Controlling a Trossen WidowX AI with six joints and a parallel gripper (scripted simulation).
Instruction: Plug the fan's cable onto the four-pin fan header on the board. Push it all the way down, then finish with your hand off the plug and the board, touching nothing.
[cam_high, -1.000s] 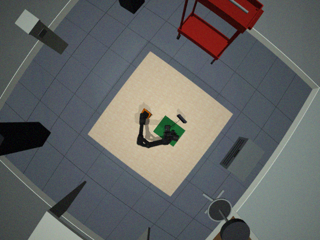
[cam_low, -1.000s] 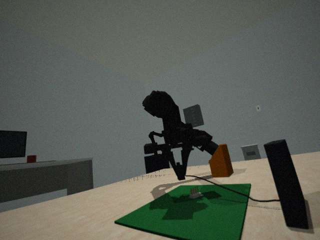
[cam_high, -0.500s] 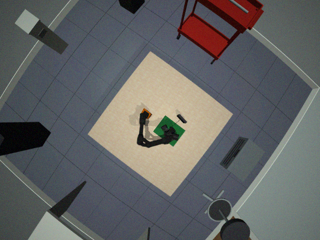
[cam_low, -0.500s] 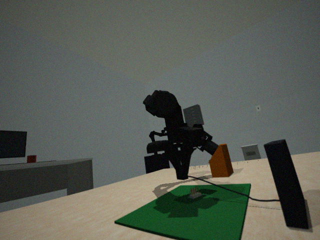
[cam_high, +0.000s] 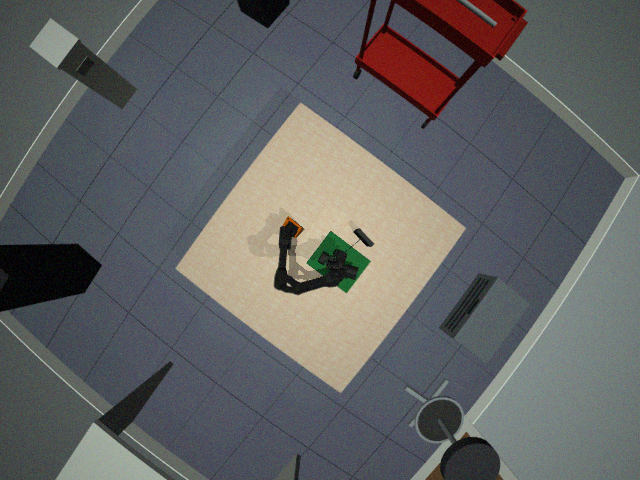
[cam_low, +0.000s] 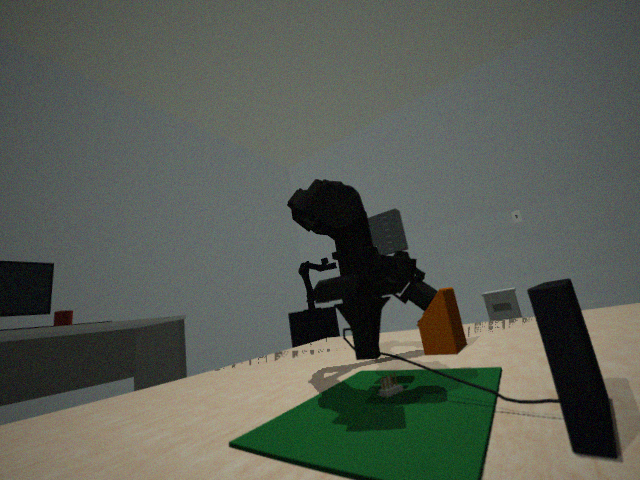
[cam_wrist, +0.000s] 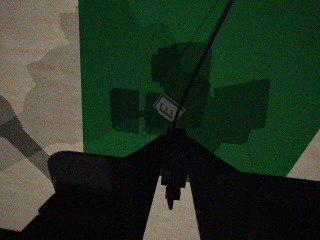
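Note:
My gripper (cam_low: 367, 355) (cam_wrist: 175, 141) is shut on the dark plug (cam_wrist: 174, 167), which shows between the fingers in the wrist view. It is raised above the green board (cam_high: 330, 241) (cam_low: 439, 446) (cam_wrist: 102, 60). The pale four-pin header (cam_low: 390, 388) (cam_wrist: 168, 107) sits on the board, its pins upright and uncovered. In the wrist view the header lies just beyond the fingertips and looks turned relative to the plug. The black cable (cam_low: 449, 377) (cam_wrist: 202, 67) runs from the fingertips to the fan (cam_high: 363, 237) (cam_low: 576, 366). The plug's lower end is hidden in the exterior view.
The fan stands on the pale table (cam_high: 310, 155) (cam_low: 155, 439) beside the board. An orange block (cam_low: 442, 325) stands by the arm's base, behind the board in the exterior view. The cable hangs across one side of the board, close past the header in the wrist view.

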